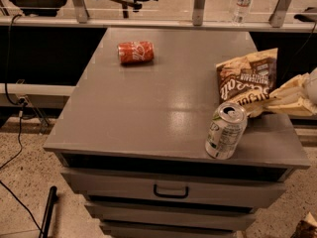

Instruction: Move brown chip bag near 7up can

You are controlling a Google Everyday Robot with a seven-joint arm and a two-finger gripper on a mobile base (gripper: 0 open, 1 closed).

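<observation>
The brown chip bag (246, 76) stands tilted up at the right side of the grey cabinet top (148, 108), dark brown with white lettering and cream ends. My gripper (266, 104) reaches in from the right edge, and its cream fingers (292, 88) are letting go of the bag's lower right end. The 7up can (225, 131), silver and green with a pull-tab top, stands upright just in front of the bag near the front right edge. Bag and can almost touch.
A red soda can (135, 52) lies on its side at the back left of the top. Drawers with a handle (171, 191) are below the front edge. A rail with a water bottle (242, 4) runs behind. Cables lie on the floor at left.
</observation>
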